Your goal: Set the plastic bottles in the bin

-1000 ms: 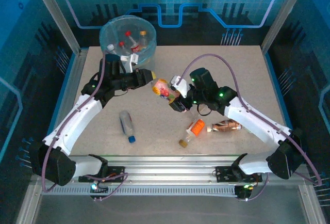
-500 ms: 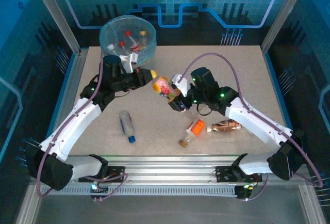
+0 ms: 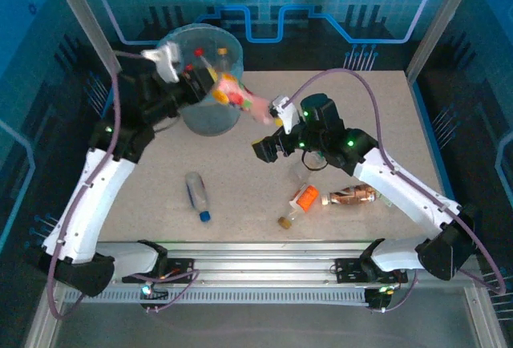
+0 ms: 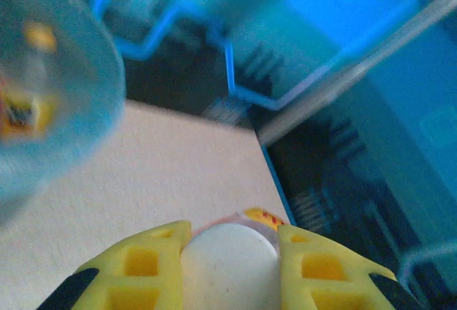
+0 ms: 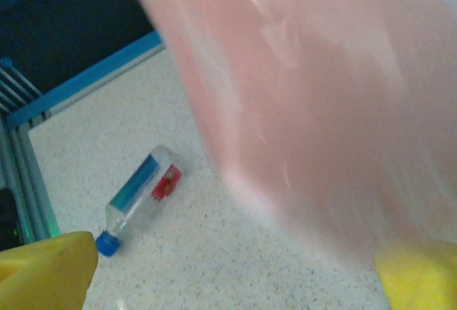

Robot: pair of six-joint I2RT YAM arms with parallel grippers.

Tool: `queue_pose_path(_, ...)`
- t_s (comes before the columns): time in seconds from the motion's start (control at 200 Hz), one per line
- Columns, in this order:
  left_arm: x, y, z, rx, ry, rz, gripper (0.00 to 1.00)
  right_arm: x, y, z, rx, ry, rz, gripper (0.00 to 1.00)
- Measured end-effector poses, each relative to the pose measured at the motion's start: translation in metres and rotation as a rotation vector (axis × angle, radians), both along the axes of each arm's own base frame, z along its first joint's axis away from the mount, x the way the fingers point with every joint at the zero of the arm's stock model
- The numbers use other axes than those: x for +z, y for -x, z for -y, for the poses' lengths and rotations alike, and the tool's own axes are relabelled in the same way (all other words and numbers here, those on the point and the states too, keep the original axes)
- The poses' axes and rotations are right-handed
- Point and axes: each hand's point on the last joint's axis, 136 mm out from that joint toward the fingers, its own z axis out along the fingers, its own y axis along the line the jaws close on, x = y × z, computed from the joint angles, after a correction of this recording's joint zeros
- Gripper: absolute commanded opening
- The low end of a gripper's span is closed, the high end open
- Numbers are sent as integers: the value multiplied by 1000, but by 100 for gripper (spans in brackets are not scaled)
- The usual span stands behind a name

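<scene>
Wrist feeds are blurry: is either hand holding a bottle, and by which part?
The left hand grips the pink-labelled bottle by one end; cap or base cannot be told. The right hand is open, gripping nothing.

labels of the plastic bottles (image 3: 197, 194) are unreadable.

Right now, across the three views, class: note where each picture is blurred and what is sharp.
Top external: the left gripper and its held bottle are motion-smeared; the table is crisp. Left wrist: the bin is a soft blur, the yellow fingers sharper. Right wrist: a close pink blur covers much of the frame; the blue-capped bottle is fairly clear.
</scene>
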Motion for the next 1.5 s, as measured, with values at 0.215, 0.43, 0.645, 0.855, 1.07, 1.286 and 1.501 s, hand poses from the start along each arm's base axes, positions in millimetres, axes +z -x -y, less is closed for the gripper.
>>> queue_pose_path(0.215, 88, -32, -62, 213, -80, 205, 0, 19, 9, 0, -35, -14, 35, 100)
queue_pose_path(0.43, 111, -67, -76, 292, -205, 258, 0, 32, 24, -13, -10, -35, 49, 100)
queue_pose_path(0.645, 74, -110, -84, 330, -367, 166, 0, 61, 23, -43, 18, -83, 40, 100)
queue_pose_path(0.855, 16, -150, -89, 327, -502, 41, 0, 71, -4, -57, -65, -88, -2, 100)
queue_pose_path(1.07, -25, -177, -90, 299, -580, -36, 0, 57, -23, -69, -121, -50, -65, 100)
queue_pose_path(1.286, -70, -191, -81, 203, -655, -131, 0, 43, -25, -62, -139, 1, -106, 100)
queue_pose_path(1.501, -122, -191, -73, 93, -710, -255, 0, 20, -28, -48, -176, 41, -154, 100)
